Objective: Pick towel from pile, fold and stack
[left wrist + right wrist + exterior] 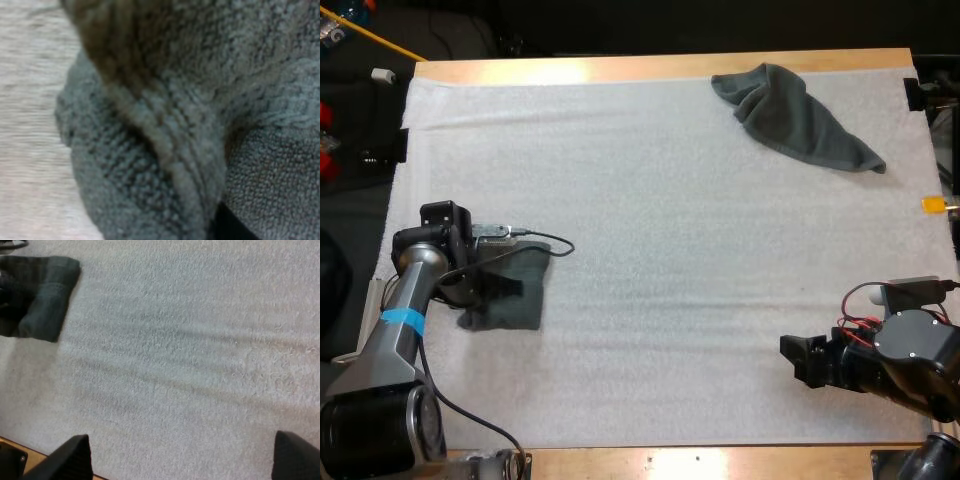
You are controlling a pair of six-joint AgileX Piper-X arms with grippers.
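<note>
left claw [505, 285] is moving at the folded towel [517, 308] at the near left of the mat [670, 250], can't tell if it's gripping. right claw [800, 360] is spread wide over bare mat. Two towels total: the crumpled towel [795, 115] lies at the far right, well apart from both.

Wooden table [670, 66]: white mat [670, 250], crumpled towel [795, 115], folded towel [515, 295].

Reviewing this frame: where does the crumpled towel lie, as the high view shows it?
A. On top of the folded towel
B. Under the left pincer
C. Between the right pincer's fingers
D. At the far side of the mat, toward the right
D: the crumpled towel lies by the far edge of the mat, toward the right, well apart from the folded towel at the near left.
</note>
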